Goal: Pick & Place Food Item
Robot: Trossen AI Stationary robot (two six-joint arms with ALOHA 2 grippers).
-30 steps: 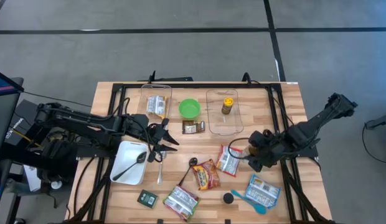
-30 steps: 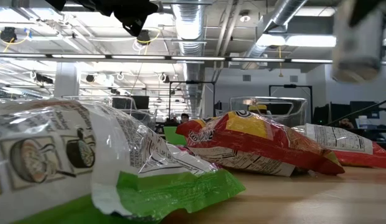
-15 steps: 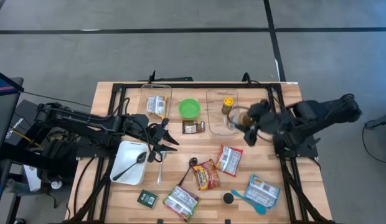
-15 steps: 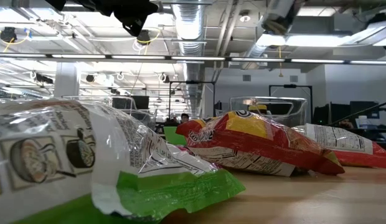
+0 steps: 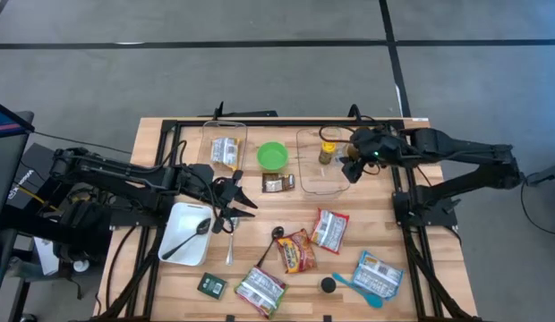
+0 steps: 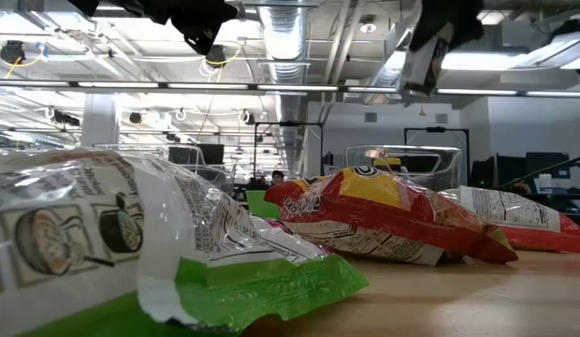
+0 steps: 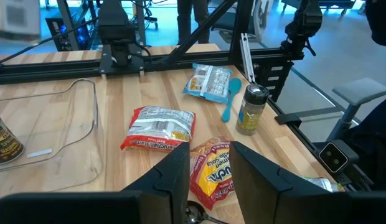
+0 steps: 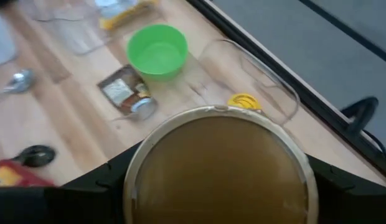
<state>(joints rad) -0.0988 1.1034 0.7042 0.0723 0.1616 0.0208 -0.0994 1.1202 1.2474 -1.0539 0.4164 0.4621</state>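
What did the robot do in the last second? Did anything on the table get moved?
The right gripper swung from the table's near right side, beside the snack packets, up and back to the clear tray, carrying a jar clamped between its fingers. Nothing was let go. The left gripper, by the white dish, stayed put, as did the packets, green bowl and spoons.

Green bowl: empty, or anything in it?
Empty. The green bowl shows only its bare green inside in the high view and in the right wrist view.

A robotics lab is showing itself: exposed silver ceiling ducts (image 6: pixel 290 42) are running over distant dark monitors (image 6: pixel 201 153).
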